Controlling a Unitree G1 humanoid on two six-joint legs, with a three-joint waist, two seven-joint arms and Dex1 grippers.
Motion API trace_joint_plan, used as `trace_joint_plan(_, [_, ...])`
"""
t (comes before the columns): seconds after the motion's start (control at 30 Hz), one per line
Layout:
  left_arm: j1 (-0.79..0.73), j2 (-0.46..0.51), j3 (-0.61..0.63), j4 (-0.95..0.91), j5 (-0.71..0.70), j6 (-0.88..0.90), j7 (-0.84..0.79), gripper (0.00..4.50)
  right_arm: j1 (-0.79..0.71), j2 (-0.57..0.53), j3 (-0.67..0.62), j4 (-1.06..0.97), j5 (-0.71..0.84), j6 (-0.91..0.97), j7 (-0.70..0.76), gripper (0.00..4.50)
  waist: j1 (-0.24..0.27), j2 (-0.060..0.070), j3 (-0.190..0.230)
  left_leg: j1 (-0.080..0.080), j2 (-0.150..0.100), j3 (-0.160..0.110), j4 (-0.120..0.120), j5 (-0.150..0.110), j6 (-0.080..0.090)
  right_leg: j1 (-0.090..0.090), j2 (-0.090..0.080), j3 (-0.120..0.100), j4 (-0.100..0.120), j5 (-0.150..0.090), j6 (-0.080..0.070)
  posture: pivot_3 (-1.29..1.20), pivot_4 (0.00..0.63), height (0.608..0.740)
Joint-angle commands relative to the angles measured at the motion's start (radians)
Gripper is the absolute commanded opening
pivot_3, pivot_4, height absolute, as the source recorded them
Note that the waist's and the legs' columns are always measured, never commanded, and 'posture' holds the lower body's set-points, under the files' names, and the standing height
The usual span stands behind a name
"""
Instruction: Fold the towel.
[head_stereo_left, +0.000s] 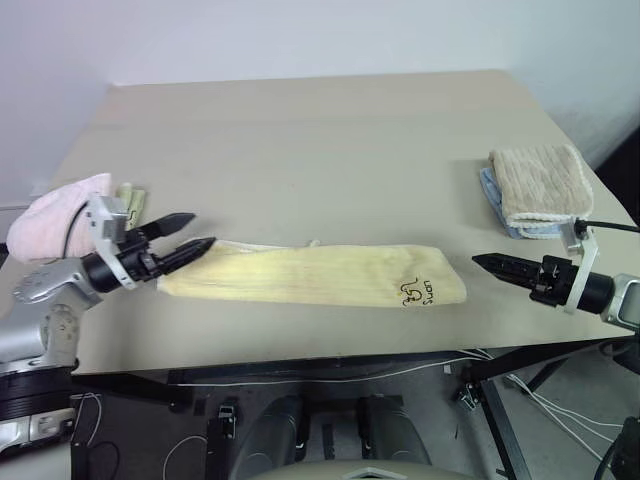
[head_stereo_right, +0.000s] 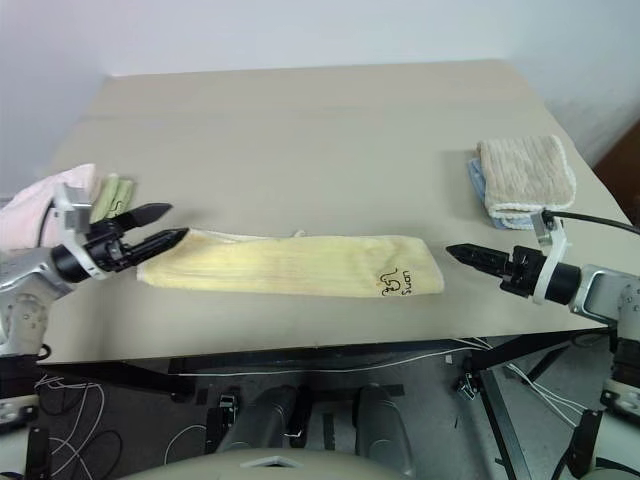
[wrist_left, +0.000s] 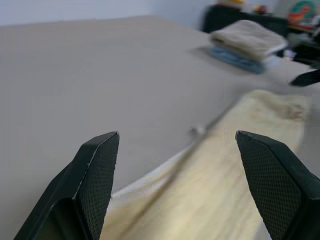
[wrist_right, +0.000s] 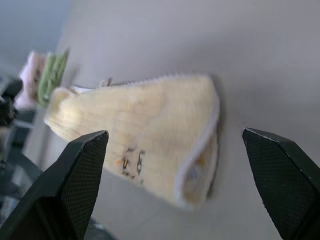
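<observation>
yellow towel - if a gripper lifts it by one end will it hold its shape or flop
Probably flop: the yellow towel is soft terry, lying limp in a long flat strip. Likely light, and grippy rather than slippery given its nap.

We see a big tan tabletop (head_stereo_left: 330, 150) that is smooth and plain. Behind it stands a white wall (head_stereo_left: 300, 35) with soft, even light on it. Under the front edge of the tabletop there is a black metal frame (head_stereo_left: 330, 375). Thin white cables (head_stereo_left: 545, 400) and black cables (head_stereo_right: 60, 400) hang and lie there on the grey floor (head_stereo_left: 560, 440) below.
</observation>
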Motion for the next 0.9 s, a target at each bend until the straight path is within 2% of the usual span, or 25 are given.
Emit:
trace_joint_plan(0.03, [-0.016,-0.031,-0.06,-0.069,0.007,-0.003,0.004,3.91,0.04,0.047,-0.121,-0.083,0.068,0.106,-0.064,4.5,0.002,0.0,0.0,0.0,0.0,0.0,0.0,0.0,0.0,0.0,0.0,0.0,0.0,0.0,0.001,0.0,0.15,0.74])
trace_joint_plan(0.23, [-0.018,-0.062,-0.131,-0.094,0.012,0.011,-0.004,3.91,0.147,0.134,-0.173,-0.193,0.213,0.152,-0.182,4.5,0.003,0.0,0.0,0.0,0.0,0.0,0.0,0.0,0.0,0.0,0.0,0.0,-0.001,0.001,0.002,0.0,0.15,0.74])
trace_joint_plan(0.43, [-0.035,-0.074,-0.163,-0.089,0.023,0.011,-0.006,3.91,0.178,0.193,-0.183,-0.224,0.36,0.152,-0.332,4.5,0.002,0.0,0.0,0.0,0.0,0.0,0.0,0.0,0.0,0.001,0.0,0.0,-0.001,0.0,0.0,0.0,0.15,0.74])
trace_joint_plan(0.63, [-0.053,-0.095,-0.181,-0.073,0.039,-0.005,0.008,3.91,0.12,0.29,-0.183,-0.196,0.351,0.152,-0.464,4.5,-0.004,-0.001,-0.001,0.0,0.0,0.0,0.0,0.0,0.0,0.001,0.0,0.0,-0.002,0.0,0.0,0.0,0.15,0.74])
trace_joint_plan(0.9, [-0.043,-0.111,-0.192,-0.09,0.067,-0.021,0.021,3.91,0.114,0.311,-0.165,-0.143,0.314,0.134,-0.499,4.5,-0.006,-0.004,-0.003,0.002,0.001,0.0,0.0,0.0,0.0,0.003,0.001,0.0,-0.002,-0.001,-0.001,0.0,0.15,0.74])
